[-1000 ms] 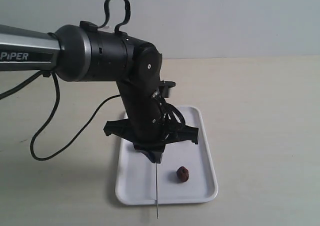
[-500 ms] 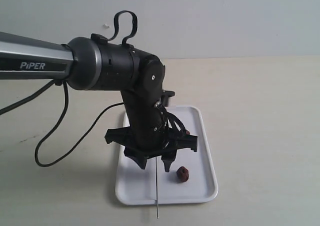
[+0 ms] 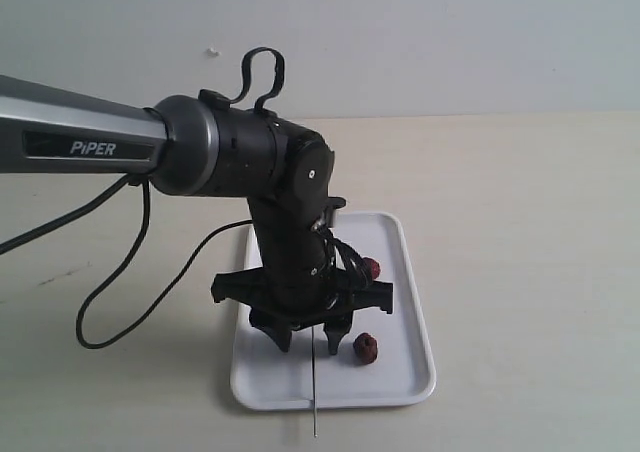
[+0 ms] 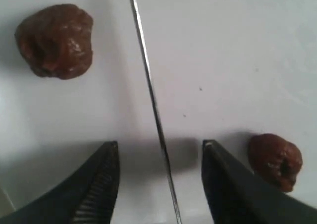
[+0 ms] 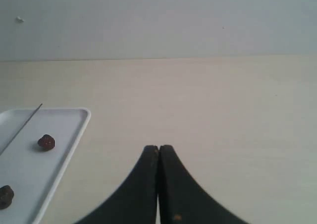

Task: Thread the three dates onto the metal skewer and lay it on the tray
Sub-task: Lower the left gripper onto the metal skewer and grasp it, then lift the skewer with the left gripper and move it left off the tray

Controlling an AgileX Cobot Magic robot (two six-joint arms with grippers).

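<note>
Along the tray's (image 3: 398, 377) length, from the near short edge toward the far one, the metal skewer (image 3: 313, 392) is laid flat, its tip overhanging the near rim. No fruit is seen on the stretch of rod that shows. The near date (image 3: 366, 347) is found loose on the tray floor just beside the rod, toward the right long edge, and the far date (image 3: 371, 268) lies further up the same side. A third is seen on the other side of the rod.

Directly over the skewer the left gripper (image 3: 310, 344) is held, pointing down, its jaws spread wide with nothing between them but the rod, which runs lengthwise through the gap and is touched by neither finger. The closing line of the jaws is thus set across the rod's long axis, so a grasp would probably need only a descent and a pinch.

Well apart from the tray, over the bare tabletop (image 3: 520, 222), the right gripper (image 5: 158, 147) is kept clenched and empty. The left arm is judged much the nearer for the pickup.
</note>
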